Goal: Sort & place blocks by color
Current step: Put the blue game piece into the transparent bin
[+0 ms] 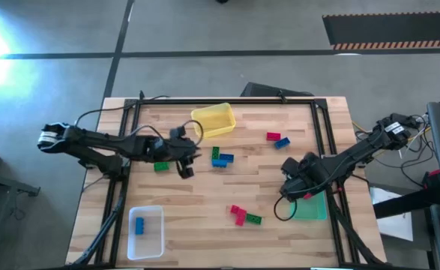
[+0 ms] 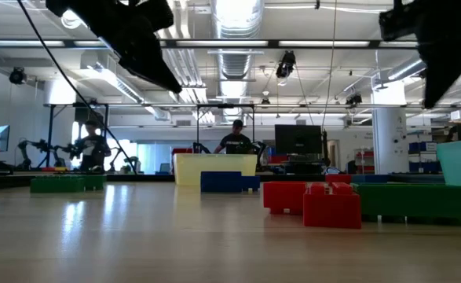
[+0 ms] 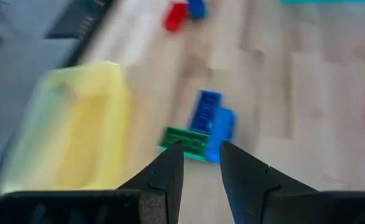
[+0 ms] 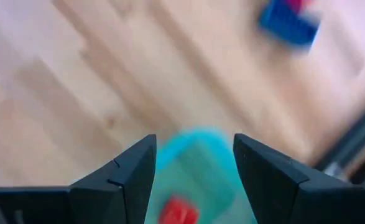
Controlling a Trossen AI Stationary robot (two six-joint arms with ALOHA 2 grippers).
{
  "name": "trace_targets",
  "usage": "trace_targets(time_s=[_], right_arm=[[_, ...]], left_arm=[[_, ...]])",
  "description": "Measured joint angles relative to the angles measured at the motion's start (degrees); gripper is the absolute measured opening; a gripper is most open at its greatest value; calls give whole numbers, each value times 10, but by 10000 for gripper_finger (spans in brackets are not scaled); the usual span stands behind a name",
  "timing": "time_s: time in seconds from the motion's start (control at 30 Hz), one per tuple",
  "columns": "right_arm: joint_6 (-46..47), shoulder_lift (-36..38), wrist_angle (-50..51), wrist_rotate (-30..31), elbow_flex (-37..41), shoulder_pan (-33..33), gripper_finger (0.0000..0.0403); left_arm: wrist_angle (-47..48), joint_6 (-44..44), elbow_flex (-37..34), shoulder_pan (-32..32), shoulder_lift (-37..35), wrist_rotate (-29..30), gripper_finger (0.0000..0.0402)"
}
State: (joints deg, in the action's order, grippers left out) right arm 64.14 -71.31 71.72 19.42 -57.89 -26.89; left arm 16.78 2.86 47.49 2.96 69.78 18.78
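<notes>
Small blocks lie scattered on the wooden table: a green one [image 1: 161, 166], a green and blue cluster [image 1: 220, 157] [image 3: 207, 127], a red and blue pair [image 1: 277, 139], and red and green ones [image 1: 242, 215]. My left gripper [image 1: 186, 163] [image 3: 201, 163] hovers left of the cluster. Its fingers stand a little apart with nothing between them. My right gripper [image 1: 291, 187] [image 4: 194, 168] is open, pointing down over the translucent green bin [image 1: 311, 208] [image 4: 194, 168]. A red block [image 4: 178, 210] lies in that bin. A blue block [image 1: 139, 223] lies in the clear bin [image 1: 146, 232].
A yellow bin [image 1: 214, 120] stands at the far middle of the table, just beyond my left gripper. The clear bin sits at the near left and the green bin at the near right. Black frame rails [image 1: 227, 100] run along the table's edges. People stand in the room behind.
</notes>
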Motion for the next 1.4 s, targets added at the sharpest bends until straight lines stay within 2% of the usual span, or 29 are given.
trace_targets(time_s=[0.17, 0.3, 0.4, 0.63, 0.83, 1.03, 1.17, 1.4], right_arm=[[-85, 23, -70, 142, 0, 0, 198], [-170, 44, -141, 220, 4, 0, 187], [-236, 63, -201, 255, 17, 0, 181], [-389, 125, -389, 262, 99, 0, 180], [-488, 209, -537, 258, 196, 0, 187], [-502, 295, -596, 256, 262, 0, 189], [-516, 333, -640, 256, 305, 0, 189], [-518, 358, -691, 256, 366, 0, 189]], left_arm=[[-3, 18, 20, 7, 74, -45, 88], [-3, 28, 49, 9, 132, -76, 88], [-3, 27, 76, 9, 173, -80, 88], [2, 24, 123, 9, 241, -80, 88], [0, -11, 142, 9, 260, -81, 101], [2, -33, 146, 8, 263, -78, 169], [1, -47, 145, 8, 265, -48, 211], [0, -65, 144, 8, 288, -44, 226]])
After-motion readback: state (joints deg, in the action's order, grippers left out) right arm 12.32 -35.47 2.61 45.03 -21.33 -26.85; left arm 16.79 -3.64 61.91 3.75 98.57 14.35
